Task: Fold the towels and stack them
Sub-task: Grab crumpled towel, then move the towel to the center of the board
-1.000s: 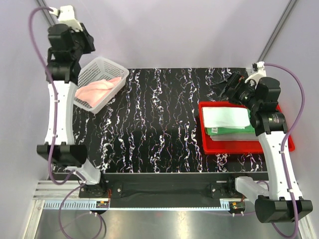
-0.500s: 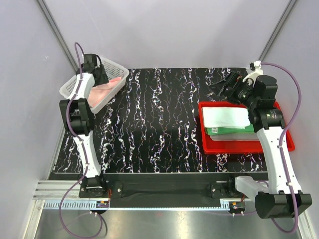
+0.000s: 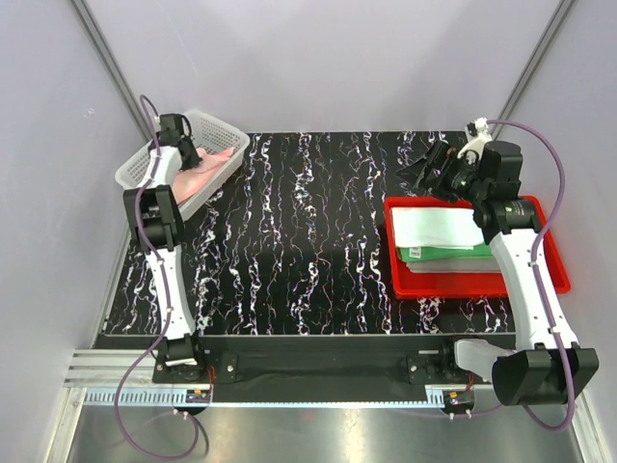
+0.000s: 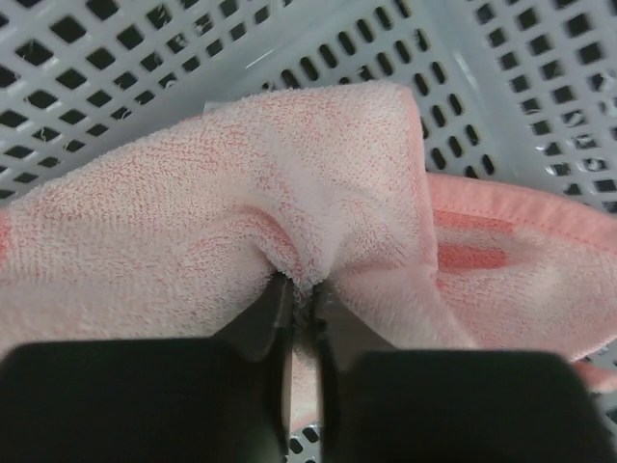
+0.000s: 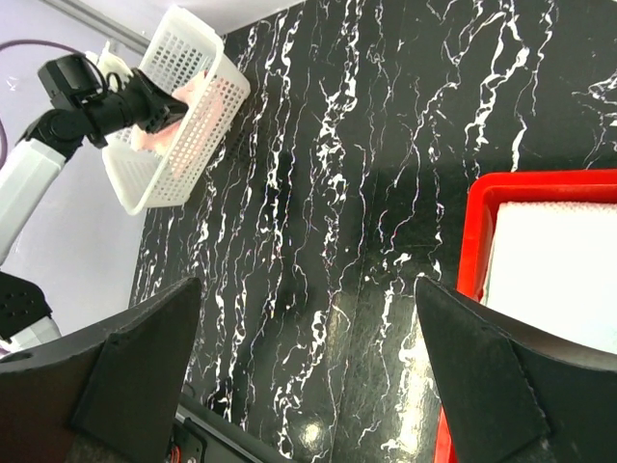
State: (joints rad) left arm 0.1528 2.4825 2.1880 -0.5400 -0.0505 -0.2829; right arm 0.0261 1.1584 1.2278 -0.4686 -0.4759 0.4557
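Black marbled table (image 3: 308, 241) fills most of my overhead feed. On its right side there's the red tray (image 3: 463, 287), with a folded white towel (image 3: 439, 227) lying on top of a green towel (image 3: 448, 254). The white basket (image 3: 217, 123) is at the far left corner with the pink towel (image 4: 193, 231) lying inside it. My left gripper (image 4: 301, 299) is down in the basket, jaws squeezed narrow on a bunched-up fold of that pink towel. My right gripper (image 5: 307, 289) is spread wide with nothing in it, hanging over the table just off the tray's far left corner.
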